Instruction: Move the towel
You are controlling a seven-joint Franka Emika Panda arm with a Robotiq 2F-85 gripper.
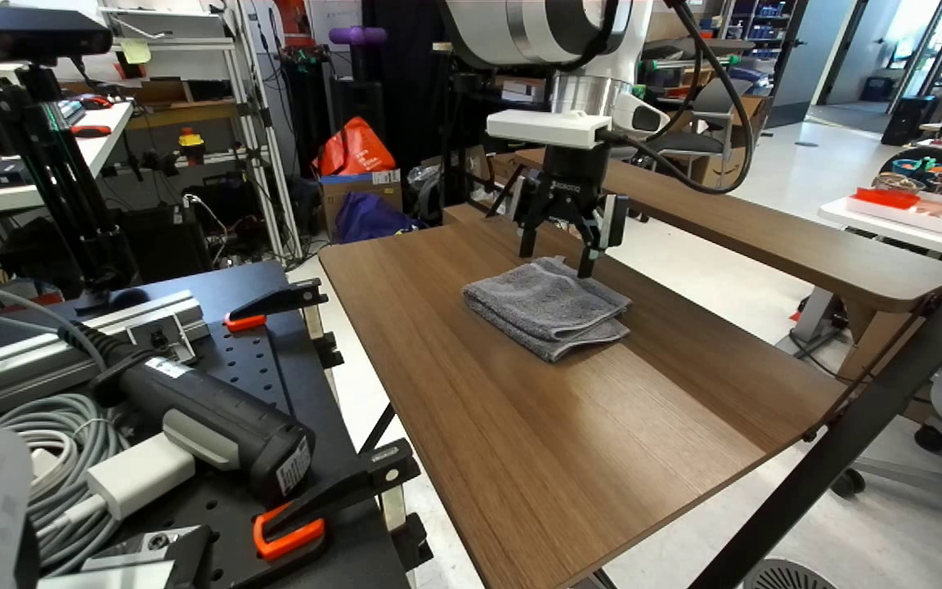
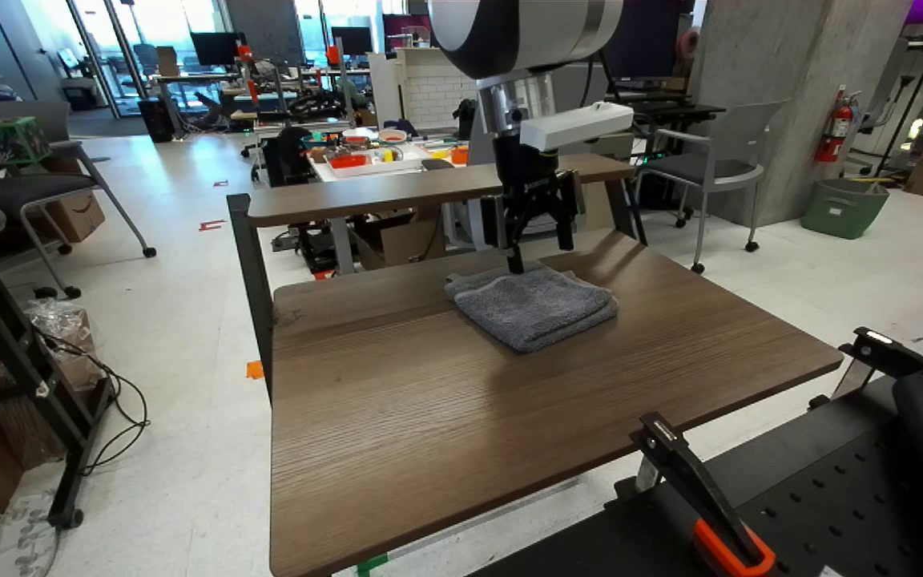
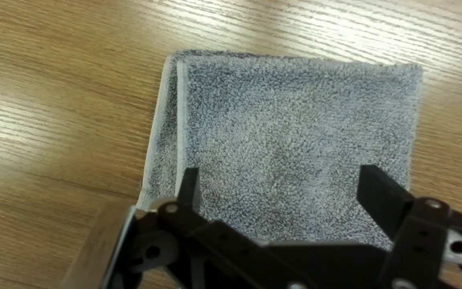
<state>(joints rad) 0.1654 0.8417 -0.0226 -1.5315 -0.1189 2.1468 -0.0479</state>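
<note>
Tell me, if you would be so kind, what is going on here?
A robot arm is at a brown table, there to move the folded grey towel lying on it. Its end effector is open and points down over one side of the towel, the fingertips spread apart. It has not gripped the towel yet; whether the fingertips touch it, I can't tell.

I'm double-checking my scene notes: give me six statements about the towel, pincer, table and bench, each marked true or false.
1. The grey towel lies on the table. True.
2. The towel lies in a single layer. False: it is folded.
3. The pincer is open over the towel. True.
4. The towel hangs off the table's edge. False: it rests wholly on top.
5. A clamp with orange parts sits at the edge of the black bench. True.
6. The table is white. False: it is brown.
</note>
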